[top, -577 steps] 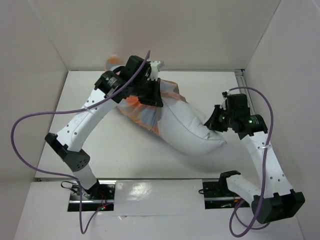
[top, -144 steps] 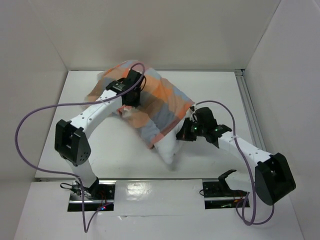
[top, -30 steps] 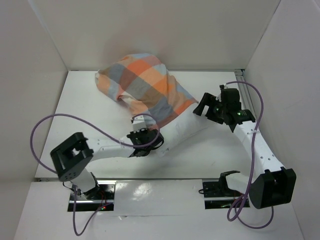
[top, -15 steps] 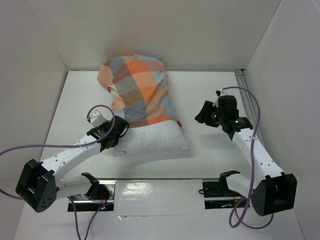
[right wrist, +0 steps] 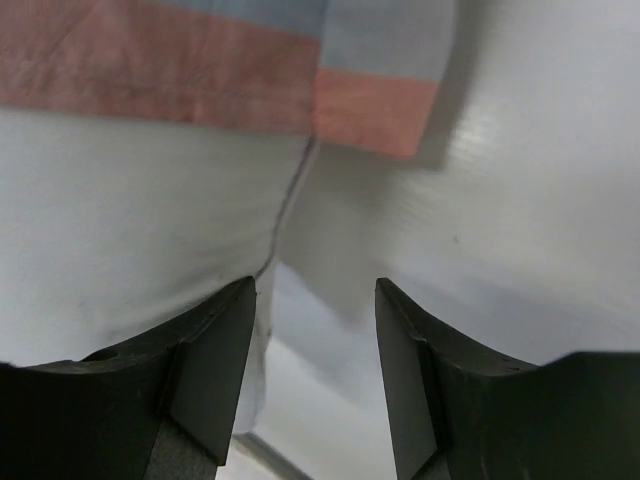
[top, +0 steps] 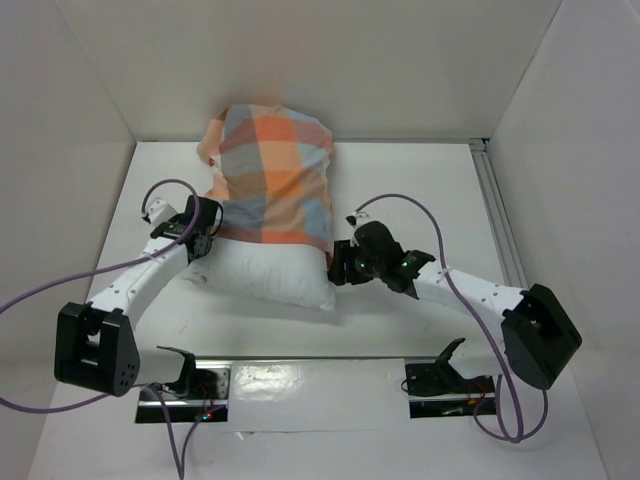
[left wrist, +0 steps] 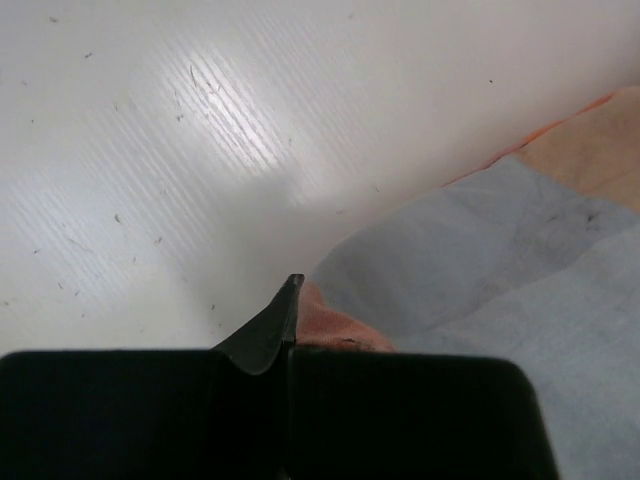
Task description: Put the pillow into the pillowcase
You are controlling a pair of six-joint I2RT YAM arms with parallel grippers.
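Grippers first: how does each one stand?

Left gripper (top: 205, 228) has its fingers pressed together at the left lower edge of the pillowcase (top: 275, 170). Its own camera shows the black tips (left wrist: 290, 300) meeting, with an orange bit of hem right against them, so it looks pinched on the cloth. Right gripper (top: 338, 268) is part open at the pillow's (top: 270, 275) near right corner.

Is the right one holding anything?

No grip that I can see. In the right wrist view the two fingers (right wrist: 215, 370) stand apart, and the pillow's seamed edge (right wrist: 130, 230) runs down into the gap, close by one finger. The rest of the gap shows bare table (right wrist: 530, 200).

Where is the pillow, then?

From above, its far part is inside the checked pillowcase, which bulges up toward the back wall. A white band sticks out at the near side, lying on the table (top: 420, 190).

What does the overhead view miss?

The finger gaps, since both are too small to read there. The wrist cameras give those, and the right one also shows the orange hem (right wrist: 150, 80) lying across the white fabric. The left one shows grey-blue checks (left wrist: 480, 230) beside the tips, but no white pillow at all.
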